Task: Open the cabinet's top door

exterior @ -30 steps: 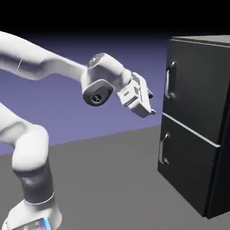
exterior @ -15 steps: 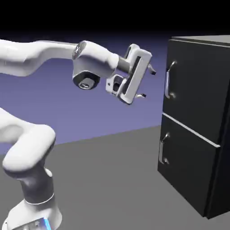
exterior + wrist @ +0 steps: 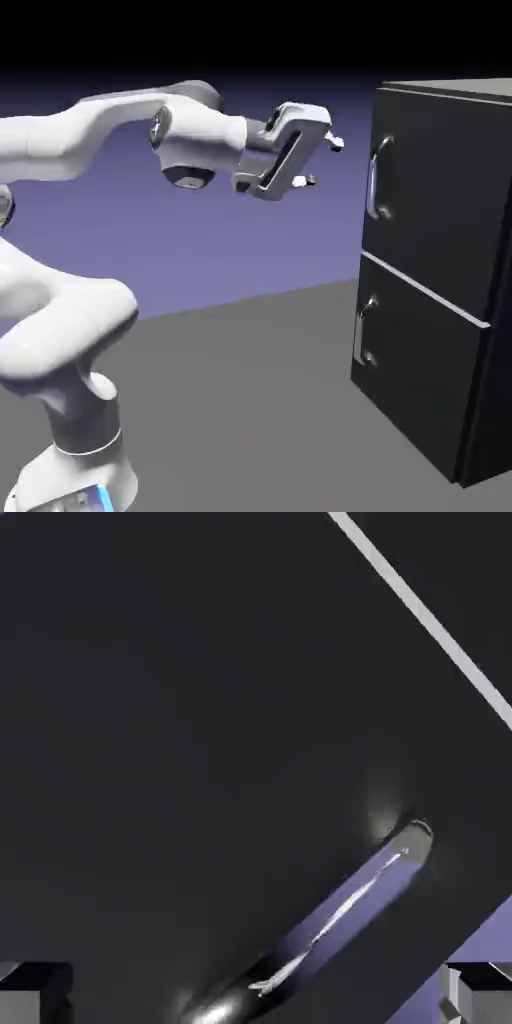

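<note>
Your pincer [image 3: 323, 162] is spread open and holds nothing; its two fingers stand apart, one above the other, pointing toward the cabinet [image 3: 440, 270] from a short gap away. The cabinet stands on the grey worktop [image 3: 240, 400] at its right side in the exterior view, with both doors shut flush. The top door [image 3: 430, 200] is the upper panel, above the thin pale seam [image 3: 425, 290], and its silver bar handle [image 3: 374, 180] runs upright near the door's left edge. Your pincer sits level with the upper part of that handle, not touching it. In the hand view the handle [image 3: 335, 922] lies slanted across the black door face [image 3: 180, 732], low and between your fingertips [image 3: 35, 992], with the seam [image 3: 420, 612] crossing the upper right corner.
</note>
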Available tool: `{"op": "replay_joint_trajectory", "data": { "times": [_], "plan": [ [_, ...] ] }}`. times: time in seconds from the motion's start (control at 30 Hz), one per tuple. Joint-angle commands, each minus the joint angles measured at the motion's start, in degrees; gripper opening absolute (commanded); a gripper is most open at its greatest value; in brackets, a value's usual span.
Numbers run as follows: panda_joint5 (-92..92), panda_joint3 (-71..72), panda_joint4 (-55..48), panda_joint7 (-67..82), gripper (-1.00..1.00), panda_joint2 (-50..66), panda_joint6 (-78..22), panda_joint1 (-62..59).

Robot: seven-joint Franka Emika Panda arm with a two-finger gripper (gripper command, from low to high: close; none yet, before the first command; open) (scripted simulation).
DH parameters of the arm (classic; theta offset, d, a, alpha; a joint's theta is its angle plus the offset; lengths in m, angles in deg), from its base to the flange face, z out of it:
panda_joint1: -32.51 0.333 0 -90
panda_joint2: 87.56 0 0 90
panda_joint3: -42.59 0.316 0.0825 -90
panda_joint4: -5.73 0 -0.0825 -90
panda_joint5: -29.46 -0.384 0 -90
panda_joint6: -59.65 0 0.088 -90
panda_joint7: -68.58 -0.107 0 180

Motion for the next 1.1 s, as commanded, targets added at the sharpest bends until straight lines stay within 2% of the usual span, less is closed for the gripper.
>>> {"op": "replay_joint_trajectory", "data": {
  "times": [0.0, 0.53, 0.73, 0.77, 0.8, 1.07],
  "plan": [
    [-2.5, 1.13, -0.3, -1.79, 0.0, -0.84, -0.5, -1.23],
    [-42.11, 19.12, -5.04, -30.18, 0.0, -14.18, -8.49, -20.79],
    [-44.88, 22.38, -13.12, -30.03, 0.0, -12.7, -8.99, -29.52],
    [-44.88, 22.38, -13.12, -30.03, -1.0, -12.7, -8.99, -29.52],
    [-44.88, 22.38, -13.12, -30.03, -1.0, -12.7, -8.99, -29.52],
    [-42.68, 13.78, 1.63, -22.98, -1.0, -11.35, -28.92, -21.86]
  ]
}}
